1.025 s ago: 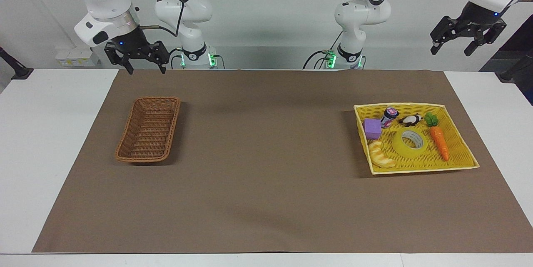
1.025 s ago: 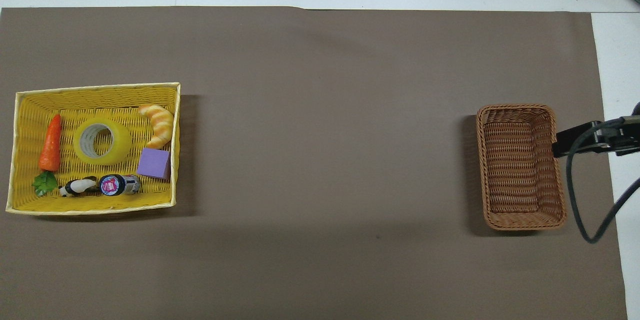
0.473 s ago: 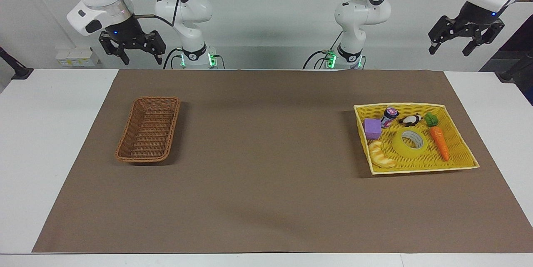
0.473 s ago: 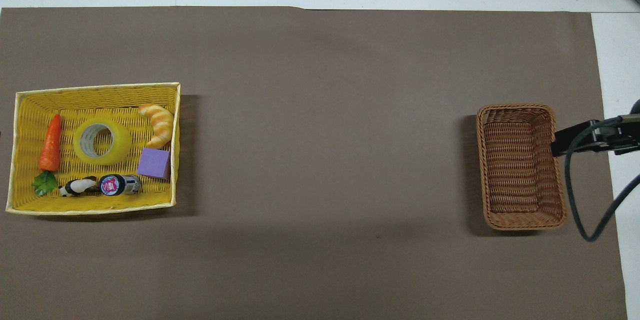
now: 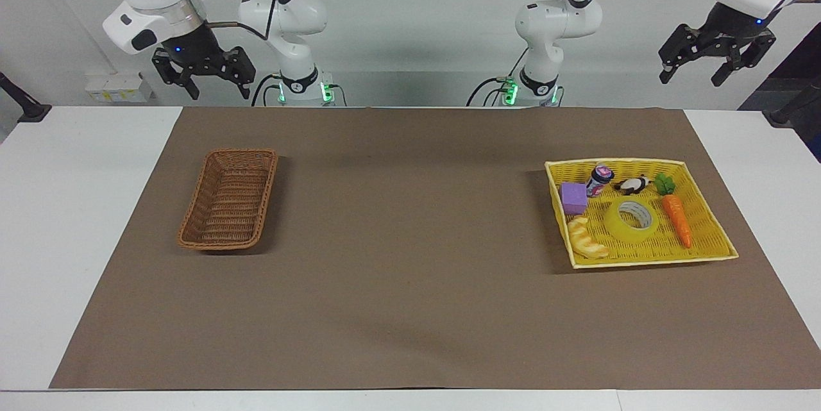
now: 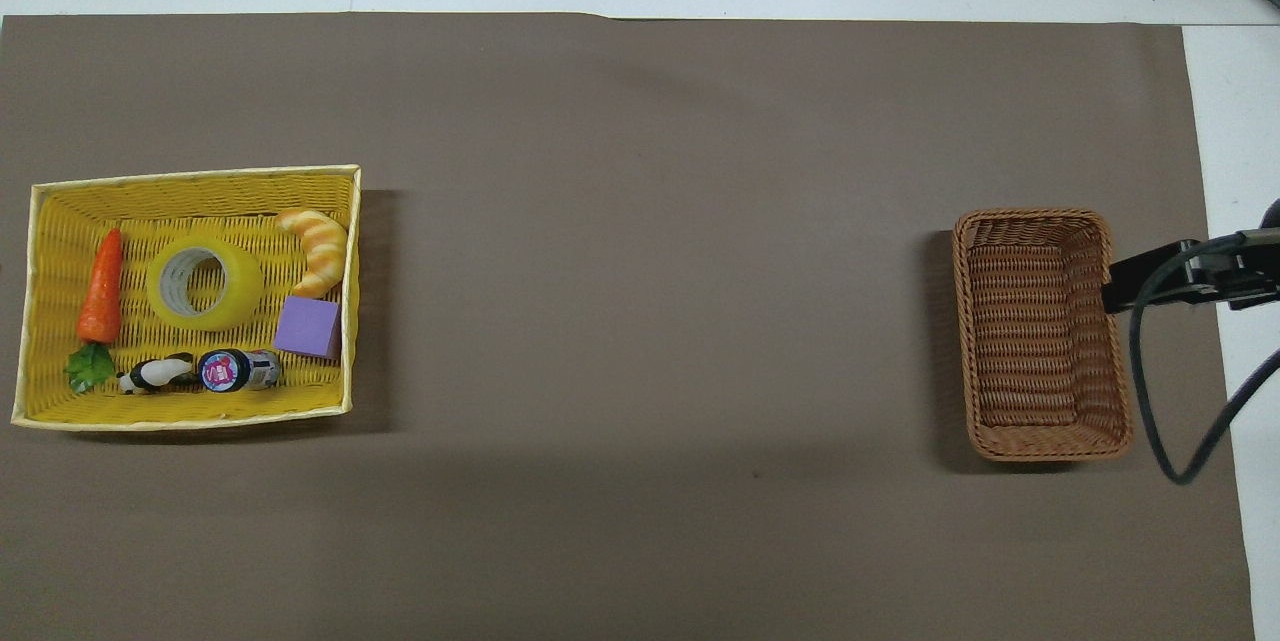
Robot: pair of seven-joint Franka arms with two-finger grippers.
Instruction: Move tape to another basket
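Both grippers hang high at their own ends, nothing reached yet. Left gripper is up over the bare table edge at its end, fingers spread apart, empty. Right gripper is up near the basket at its own end, fingers likewise apart and empty.

The tray is at the left arm's end. You find a small bottle, a black-and-white toy and a cube along its robot-side wall. The tape lies flat, core up, in the tray's middle. The carrot sits just beside it toward the table end; the croissant sits just beside it toward the centre.

The basket waits empty at the right arm's end, well apart from the tray.

Risks, as you judge them:
- Tight neighbours: fingers coming down outside the roll may nudge the carrot or croissant.
- Glossy, wide roll: a shallow pinch could slip on the lift.
- Light tray: a dragged roll may shift it.
- Long carry: a handover, or a narrow-basket drop, could miss.
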